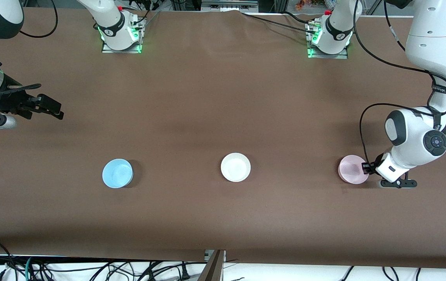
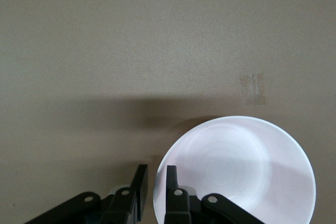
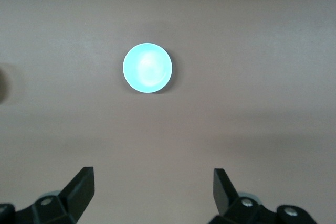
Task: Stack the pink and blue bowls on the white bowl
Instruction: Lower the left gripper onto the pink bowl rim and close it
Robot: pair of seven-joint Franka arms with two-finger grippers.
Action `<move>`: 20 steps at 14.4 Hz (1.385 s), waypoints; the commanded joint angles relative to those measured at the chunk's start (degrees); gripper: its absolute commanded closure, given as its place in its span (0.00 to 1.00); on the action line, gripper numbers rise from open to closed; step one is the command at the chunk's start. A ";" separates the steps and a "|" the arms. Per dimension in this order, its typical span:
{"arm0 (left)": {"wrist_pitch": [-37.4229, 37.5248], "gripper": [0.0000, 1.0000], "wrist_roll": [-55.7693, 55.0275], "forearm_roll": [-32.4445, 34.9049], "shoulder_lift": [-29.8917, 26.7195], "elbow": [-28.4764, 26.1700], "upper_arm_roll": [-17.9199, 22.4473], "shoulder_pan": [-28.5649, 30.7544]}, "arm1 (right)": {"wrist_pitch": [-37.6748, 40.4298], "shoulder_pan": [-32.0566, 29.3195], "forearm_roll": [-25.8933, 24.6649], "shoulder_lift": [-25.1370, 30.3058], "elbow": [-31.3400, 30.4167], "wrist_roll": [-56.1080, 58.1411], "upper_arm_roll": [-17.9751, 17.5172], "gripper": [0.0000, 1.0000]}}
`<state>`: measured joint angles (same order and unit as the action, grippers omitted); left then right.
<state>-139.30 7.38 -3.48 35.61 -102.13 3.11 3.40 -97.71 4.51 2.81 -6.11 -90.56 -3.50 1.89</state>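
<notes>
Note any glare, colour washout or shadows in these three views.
Front view: even light, green glow at both arm bases, soft shadows beside the blue bowl and white bowl. Left wrist view: the pink bowl washes out nearly white, with a broad shadow on the table. Right wrist view: the blue bowl glares cyan.

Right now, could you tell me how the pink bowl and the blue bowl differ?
The pink bowl is pale pink and lies toward the left arm's end of the table; the blue bowl is sky-blue and lies toward the right arm's end. The left tool is closing on the pink bowl's rim, while the blue bowl sits untouched, the right tool open above the table. Both are small, round, shallow and upright.
</notes>
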 commanded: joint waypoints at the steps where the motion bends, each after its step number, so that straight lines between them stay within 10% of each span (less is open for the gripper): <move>1: 0.17 0.81 2.02 -1.44 -1.69 -0.96 -0.30 0.38 | 0.59 -0.20 0.09 0.67 0.12 0.68 -0.31 0.00; 7: 0.17 1.00 2.02 -1.44 -1.42 -0.96 -0.30 0.38 | 0.24 -0.20 0.09 0.67 0.12 0.60 -0.31 0.00; 16: 1.04 1.00 -1.39 -1.96 -3.79 0.70 -2.84 -0.32 | 0.06 -0.20 0.09 0.58 0.12 0.60 -0.31 0.00; 20: 14.03 1.00 -7.18 -8.37 -6.43 8.34 -5.13 -0.49 | 0.15 -0.20 0.18 0.58 0.12 0.60 -0.31 0.00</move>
<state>-131.78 3.40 -9.15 31.26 -97.40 -1.32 3.04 -97.72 4.51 2.81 -6.11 -90.55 -3.50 1.82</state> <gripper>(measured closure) 0.974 0.000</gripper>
